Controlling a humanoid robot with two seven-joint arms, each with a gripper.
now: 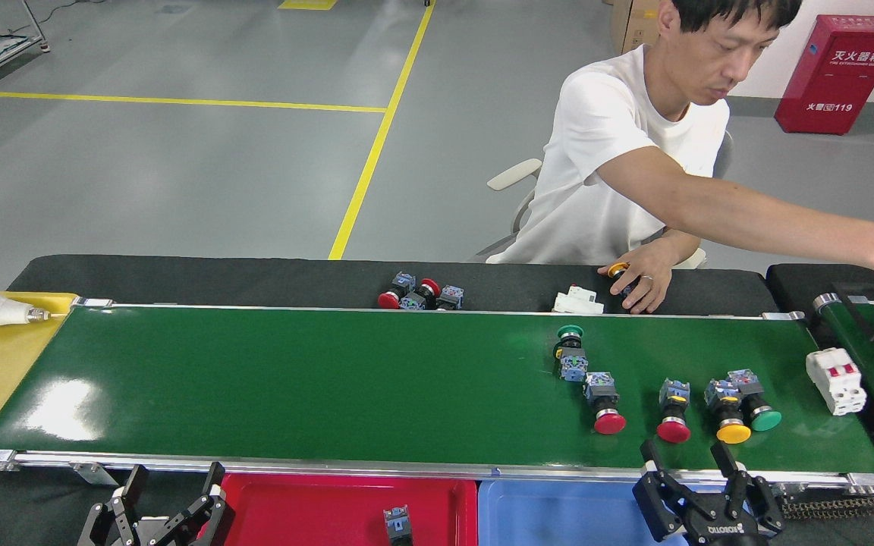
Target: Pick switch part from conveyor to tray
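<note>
Risk: our right hand (pixel 693 460), open and empty, could knock the crowded switch parts (pixel 672 411) at 12 o'clock on the conveyor (pixel 293 379); left hand (pixel 171 493) open, idle.

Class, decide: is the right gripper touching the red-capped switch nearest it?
Apart. The head view shows green belt between the open right gripper and the red-capped switch.

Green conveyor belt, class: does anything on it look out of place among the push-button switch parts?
Yes. A white, boxy breaker-like block with red tabs lies at the right end of the glossy dark-green conveyor belt, unlike the round-capped switch parts beside it.
</note>
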